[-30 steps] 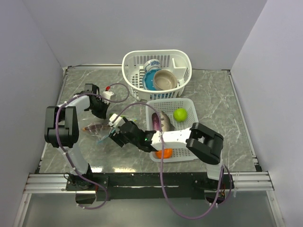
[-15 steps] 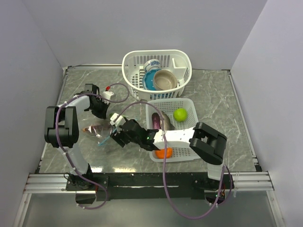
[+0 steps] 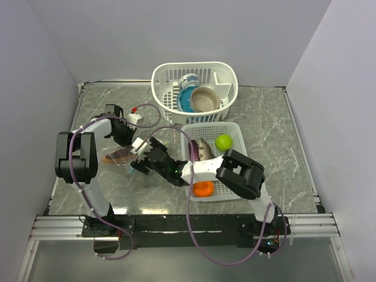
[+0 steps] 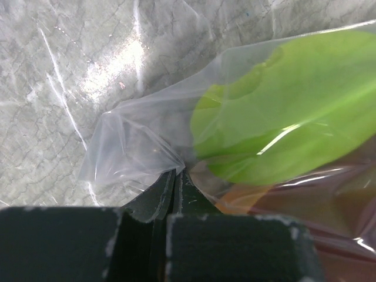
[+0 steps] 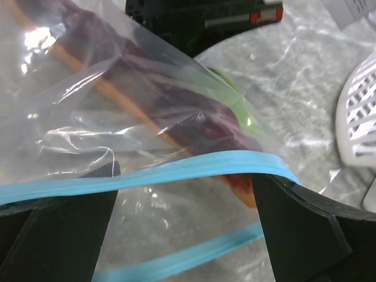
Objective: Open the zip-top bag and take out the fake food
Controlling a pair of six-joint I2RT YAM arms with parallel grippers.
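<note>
The zip-top bag lies on the table's left, clear with teal strips. It holds a long reddish-orange piece with a green leaf. My left gripper is shut on a pinch of the bag's plastic. My right gripper is open at the bag's mouth. Its fingers are spread wide between the two parted teal strips. The reddish piece shows through the plastic just beyond them. A green fruit, an aubergine and an orange ball lie in the white tray.
A white basket at the back holds a blue bowl and a tan bowl. The tray's edge is close on the right of my right gripper. Grey walls stand on both sides.
My right gripper has moved slightly toward the back, further into the bag's mouth. The bag has shifted slightly toward the back with it. The left gripper has kept its hold.
</note>
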